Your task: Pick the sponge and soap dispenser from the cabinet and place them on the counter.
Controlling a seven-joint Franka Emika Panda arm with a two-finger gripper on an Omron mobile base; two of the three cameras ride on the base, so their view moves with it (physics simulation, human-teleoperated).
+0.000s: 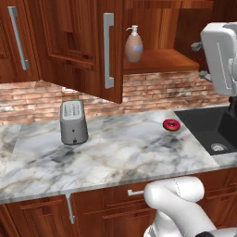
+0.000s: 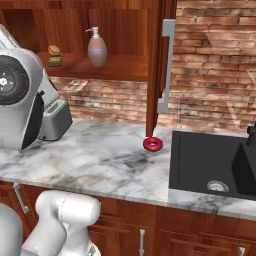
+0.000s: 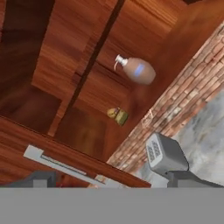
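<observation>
While the sponge and dispenser sit on the cabinet shelf, neither is on the tabletop yet; the tool gapes empty, well short of both.

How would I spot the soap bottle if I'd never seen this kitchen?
Find the open dark wooden cabinet above the marble counter. On its shelf stands the soap dispenser, a rounded tan-brown bottle with a pale pump on top. It is taller than the small yellow-and-green sponge farther along the shelf.
</observation>
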